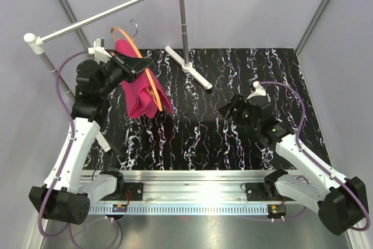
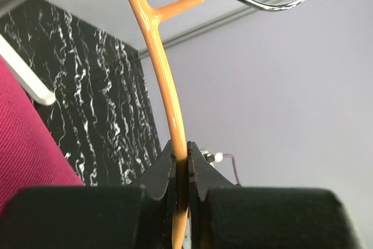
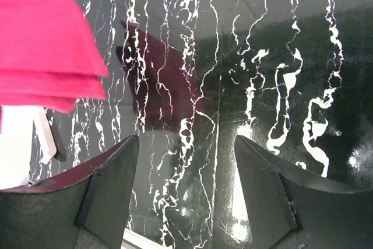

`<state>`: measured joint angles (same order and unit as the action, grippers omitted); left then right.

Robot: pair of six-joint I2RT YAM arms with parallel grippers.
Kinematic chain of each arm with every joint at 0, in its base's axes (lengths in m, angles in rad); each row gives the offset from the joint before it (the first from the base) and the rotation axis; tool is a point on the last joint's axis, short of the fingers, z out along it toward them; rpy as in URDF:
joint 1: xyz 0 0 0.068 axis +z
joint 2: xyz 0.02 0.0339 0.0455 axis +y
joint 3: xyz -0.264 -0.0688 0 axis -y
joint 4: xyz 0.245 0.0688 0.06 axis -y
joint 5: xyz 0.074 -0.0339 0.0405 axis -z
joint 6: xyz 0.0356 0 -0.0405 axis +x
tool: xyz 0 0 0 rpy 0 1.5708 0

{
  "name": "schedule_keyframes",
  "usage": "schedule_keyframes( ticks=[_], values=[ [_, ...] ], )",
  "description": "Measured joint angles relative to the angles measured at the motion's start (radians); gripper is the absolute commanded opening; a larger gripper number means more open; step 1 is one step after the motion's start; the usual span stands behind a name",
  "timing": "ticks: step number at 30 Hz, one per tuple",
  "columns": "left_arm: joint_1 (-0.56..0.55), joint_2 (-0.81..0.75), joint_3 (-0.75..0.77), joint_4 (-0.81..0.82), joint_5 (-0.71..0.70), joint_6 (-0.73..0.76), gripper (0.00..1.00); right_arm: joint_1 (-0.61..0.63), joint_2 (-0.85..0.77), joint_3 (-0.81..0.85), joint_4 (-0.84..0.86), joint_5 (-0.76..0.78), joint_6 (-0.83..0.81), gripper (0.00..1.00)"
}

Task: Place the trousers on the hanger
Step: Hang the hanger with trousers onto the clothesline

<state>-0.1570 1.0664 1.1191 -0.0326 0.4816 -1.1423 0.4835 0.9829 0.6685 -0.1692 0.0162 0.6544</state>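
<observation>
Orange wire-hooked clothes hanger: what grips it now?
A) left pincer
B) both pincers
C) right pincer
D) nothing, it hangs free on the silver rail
A: the left pincer is shut on the thin orange hanger, while the right pincer stands open and empty.

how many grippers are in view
2. The left gripper, raised at far left, is shut on the hanger with the trousers. The right gripper hangs open over the table's right half, empty.
</observation>
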Motion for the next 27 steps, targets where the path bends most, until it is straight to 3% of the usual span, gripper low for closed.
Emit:
schedule_keyframes(
  ticks=[12,27],
  values=[
    [0.166,0.001,0.077,0.098,0.02,-0.151,0.0,0.0,0.0,-0.011,0.006,0.001,0.0,0.74],
    [0.274,0.084,0.077,0.201,0.055,-0.278,0.0,0.0,0.0,-0.012,0.007,0.001,-0.004,0.74]
  ],
)
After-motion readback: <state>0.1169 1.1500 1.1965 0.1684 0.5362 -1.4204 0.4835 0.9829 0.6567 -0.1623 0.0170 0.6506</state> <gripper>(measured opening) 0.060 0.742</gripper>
